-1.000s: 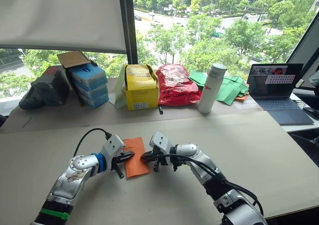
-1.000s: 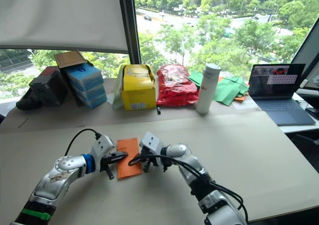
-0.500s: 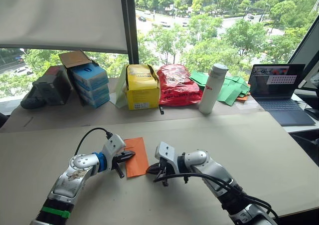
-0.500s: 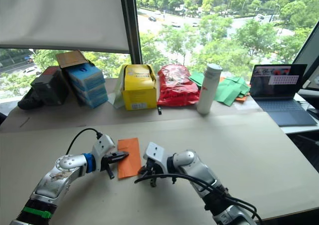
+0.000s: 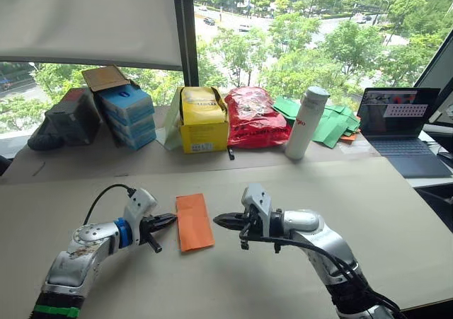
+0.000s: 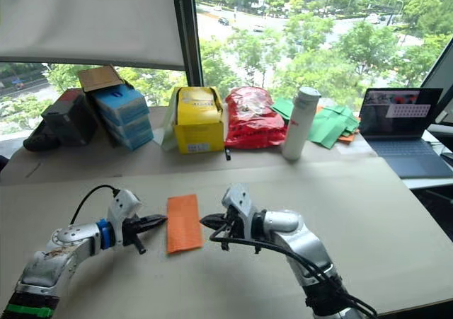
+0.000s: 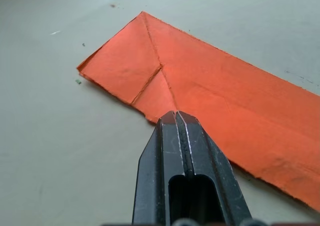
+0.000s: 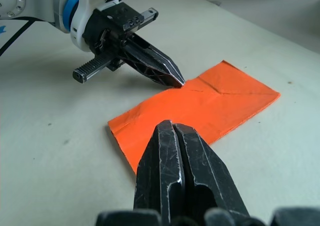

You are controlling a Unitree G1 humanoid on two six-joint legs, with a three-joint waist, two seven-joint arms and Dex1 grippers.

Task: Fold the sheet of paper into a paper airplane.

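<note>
Paper flat on desk, folded to a strip | left pincer together, tip at paper's left edge | right pincer together, just off its right edge, holding nothing

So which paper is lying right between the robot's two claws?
The orange sheet of paper, lying flat between both claws. The green paper sheets sit far back by the window, beside the laptop.

- My left wrist view cuts the sheet of paper off at the right edge of the frame.
- My left gripper hides part of its near edge there.
- The laptop screen at the right edge is too small to read.
</note>
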